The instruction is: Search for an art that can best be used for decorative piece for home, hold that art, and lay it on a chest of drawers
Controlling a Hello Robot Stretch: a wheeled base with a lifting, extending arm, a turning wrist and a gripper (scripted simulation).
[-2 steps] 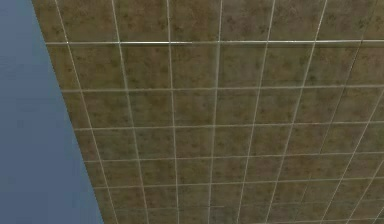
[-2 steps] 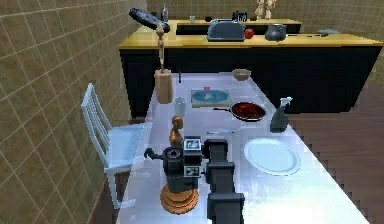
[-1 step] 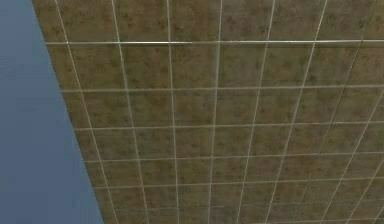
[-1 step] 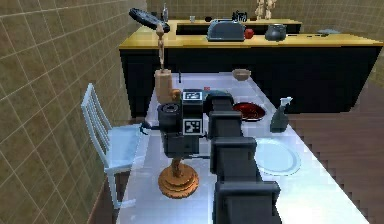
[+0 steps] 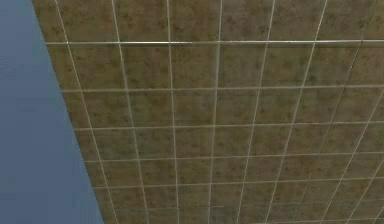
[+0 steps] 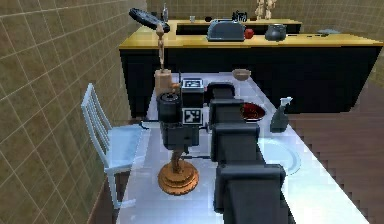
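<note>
A wooden sculpture [image 6: 161, 45] stands on the white table [image 6: 320, 195] in the arm side view. It has a slim figure, and its round brown base [image 6: 178, 180] rests on the tabletop. The dark arm rises from the bottom edge over the table. Its two white marked squares [image 6: 190, 114] sit just right of the sculpture. The gripper [image 6: 177, 150] is right in front of the sculpture's stem, above the base. I cannot tell whether it holds anything.
A white chair [image 6: 105, 135] stands at the table's left. A bowl [image 6: 241, 73], a red dish [image 6: 252, 108], a spray bottle [image 6: 280, 115] and a white plate [image 6: 283, 160] are on the table. Behind stands a black, yellow-topped counter [image 6: 300, 70] with a toaster [image 6: 225, 30]. The forward view faces a brown tiled wall [image 5: 230, 120].
</note>
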